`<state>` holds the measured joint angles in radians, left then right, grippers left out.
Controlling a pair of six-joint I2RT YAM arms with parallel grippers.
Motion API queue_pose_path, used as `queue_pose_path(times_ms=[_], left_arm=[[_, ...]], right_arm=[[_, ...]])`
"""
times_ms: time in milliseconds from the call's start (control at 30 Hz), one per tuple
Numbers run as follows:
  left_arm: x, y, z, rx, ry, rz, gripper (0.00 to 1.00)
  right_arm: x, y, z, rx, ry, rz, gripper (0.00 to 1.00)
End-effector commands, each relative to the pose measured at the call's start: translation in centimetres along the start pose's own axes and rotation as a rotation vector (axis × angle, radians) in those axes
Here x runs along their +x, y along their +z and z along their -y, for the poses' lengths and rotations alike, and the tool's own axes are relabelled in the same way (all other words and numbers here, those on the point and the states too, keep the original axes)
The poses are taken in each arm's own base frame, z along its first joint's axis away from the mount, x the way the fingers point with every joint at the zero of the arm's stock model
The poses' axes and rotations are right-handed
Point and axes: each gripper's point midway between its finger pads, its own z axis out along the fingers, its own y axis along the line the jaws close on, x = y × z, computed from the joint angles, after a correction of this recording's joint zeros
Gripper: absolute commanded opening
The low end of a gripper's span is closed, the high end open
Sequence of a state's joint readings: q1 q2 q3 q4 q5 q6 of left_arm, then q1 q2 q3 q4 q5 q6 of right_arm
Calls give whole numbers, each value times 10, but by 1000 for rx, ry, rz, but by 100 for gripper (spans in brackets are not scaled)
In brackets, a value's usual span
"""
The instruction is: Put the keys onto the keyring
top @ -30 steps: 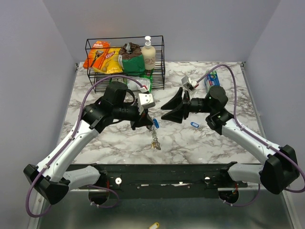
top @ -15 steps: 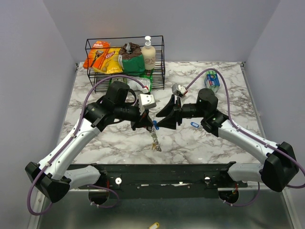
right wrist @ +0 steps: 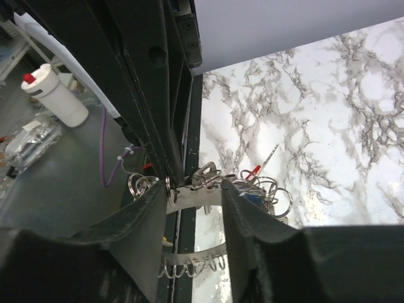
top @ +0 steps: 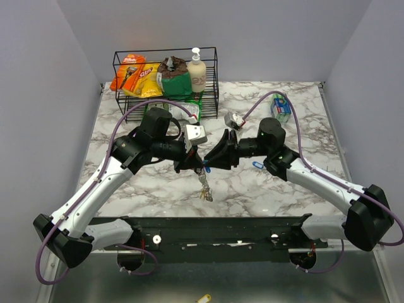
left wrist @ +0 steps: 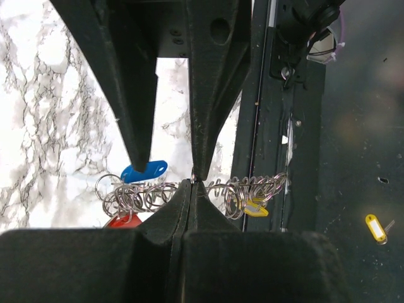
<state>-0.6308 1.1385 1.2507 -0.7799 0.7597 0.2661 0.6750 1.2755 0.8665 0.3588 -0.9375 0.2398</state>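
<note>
Holds keyring (left wrist: 243, 188) with strung keys (left wrist: 144, 171) clenched in left fingers (left wrist: 192, 189) toward 6 o'clock of counter (top: 252, 189) centre, straddles it with parted right fingers (top: 214, 158), risks snagging loops and wrenching it free if closed askew.

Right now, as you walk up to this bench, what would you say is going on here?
The left pincer is shut on the keyring, holding it up over the marble table with keys dangling from it. The right pincer faces it, jaws apart around the bunch. One blue-tagged key lies loose on the table beside the right arm.
</note>
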Motion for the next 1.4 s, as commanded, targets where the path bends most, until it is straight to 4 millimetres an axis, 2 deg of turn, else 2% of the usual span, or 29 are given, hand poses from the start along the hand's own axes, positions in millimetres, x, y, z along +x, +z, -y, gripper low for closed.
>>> queue_pose_path(times_ms=[0,33,67,133,300,467,533,600,633,667,700,767,800,867,1000,1200,1233,1367], left_arm=[[-16,-3,9,33,55,55,0],[-16,-3,10,33,53,55,0],[-17,-4,10,32,55,57,0],[-18,-5,10,31,58,62,0],[-22,-6,11,25,61,82,0],[-26,-6,4,-23,51,107,0],[-30,-8,1,-51,42,129,4],[-40,-11,0,-78,37,177,16],[-39,-9,-2,-87,19,186,20],[-46,-11,-6,-113,32,218,29],[-50,-14,-6,-130,8,244,34],[-55,-15,-12,-168,10,282,45],[-59,-21,-20,-226,17,306,47],[-63,-22,-22,-244,-18,348,50],[-75,-31,-15,-230,-1,445,56],[-74,-25,6,-52,13,503,57],[-70,-23,6,-41,16,506,57],[-76,-28,16,2,66,553,56]], right_arm=[[3,3,-4,-31,-16,0,32],[3,3,-6,-45,-20,-1,27],[4,3,-7,-53,-21,-2,14],[5,3,-8,-65,-24,-4,1],[2,0,-10,-51,-51,16,1],[0,-2,-7,-16,-60,35,1],[-6,-3,-8,-3,-65,58,1],[-5,-4,-6,21,-42,74,1],[-13,-6,-6,35,-67,110,1],[-15,-6,-7,41,-66,125,1],[-12,-8,-7,49,-42,135,1],[-23,-10,-9,55,-64,189,1],[-25,-11,-10,58,-49,204,1],[-31,-12,-16,42,-62,243,1],[-42,-18,-25,27,-70,310,1],[-52,-30,-37,35,-119,387,1],[-60,-34,-43,32,-145,420,1],[-68,-44,-62,-13,-181,471,1]])
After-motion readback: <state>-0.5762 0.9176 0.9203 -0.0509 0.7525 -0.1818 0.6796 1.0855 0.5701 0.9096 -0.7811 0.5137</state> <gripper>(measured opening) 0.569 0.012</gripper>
